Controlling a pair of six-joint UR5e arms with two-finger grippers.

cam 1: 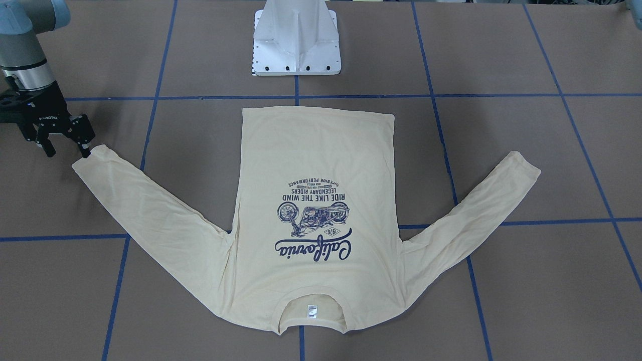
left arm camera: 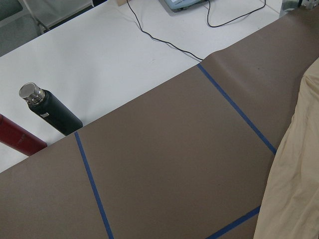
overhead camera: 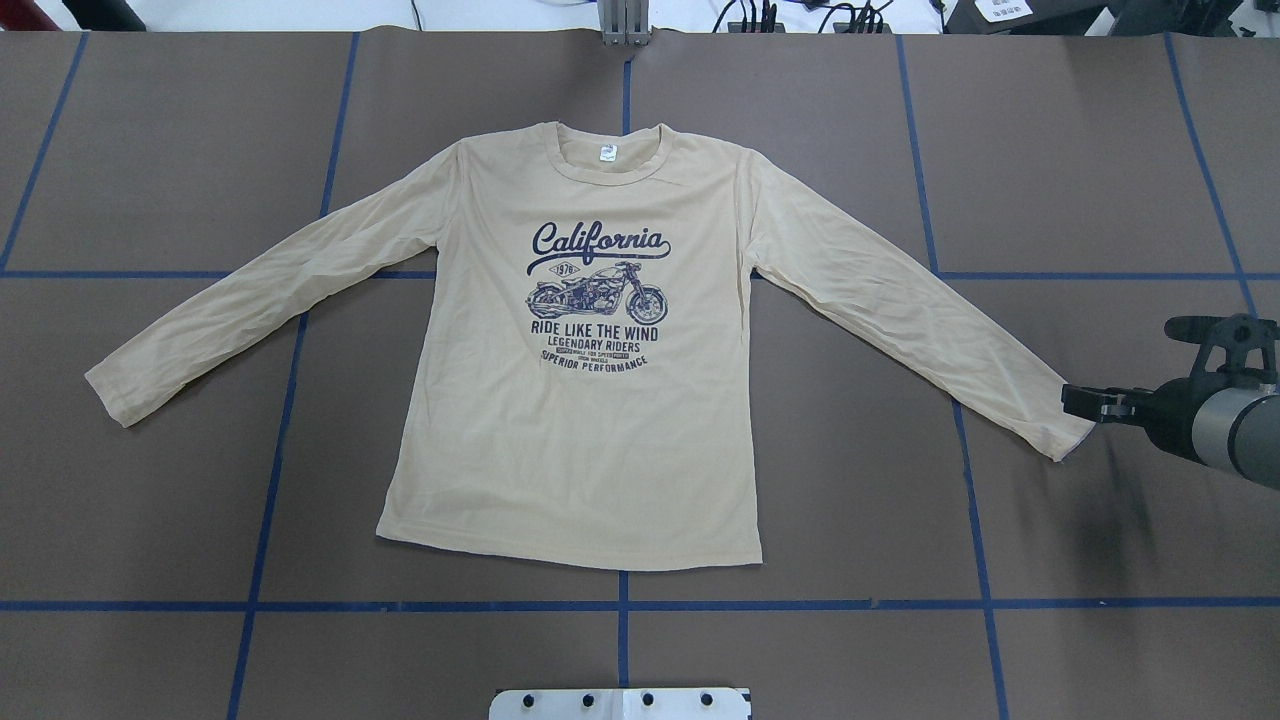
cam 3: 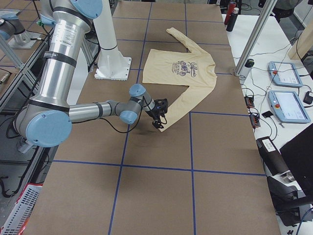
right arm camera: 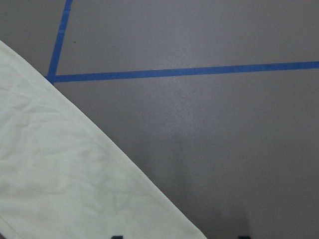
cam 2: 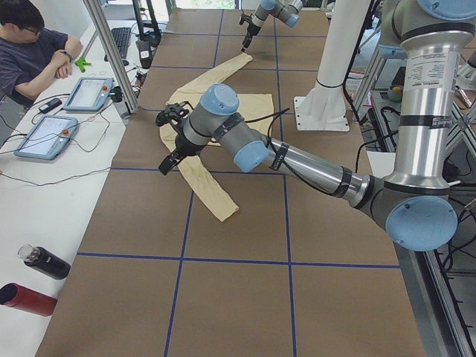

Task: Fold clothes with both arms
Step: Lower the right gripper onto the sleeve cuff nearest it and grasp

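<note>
Clearly the folding is only beginning: the T-shirt [overhead camera: 590,440] lies flat, print up, on the desk [overhead camera: 850,500]. The right end effector [cam 1: 68,150] is open at one cuff [overhead camera: 1070,435], gripping nothing; whether the left end effector [cam 2: 169,141] is open or closed I cannot tell. Next, I think, it must close on that cuff.

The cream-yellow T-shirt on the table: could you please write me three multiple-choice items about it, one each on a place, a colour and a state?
1. Where is the black two-finger right pincer?
A) over the neck label
B) at a sleeve cuff
C) on the hem

2. What colour is the motorcycle print?
A) red
B) green
C) navy

3. How does the pale cream-yellow long-sleeved T-shirt lie?
A) spread flat, print up
B) folded in half
C) bunched up

Answers:
1 B, its tips sit at the sleeve cuff.
2 C, the lettering is dark blue.
3 A, both sleeves lie outstretched.
</note>
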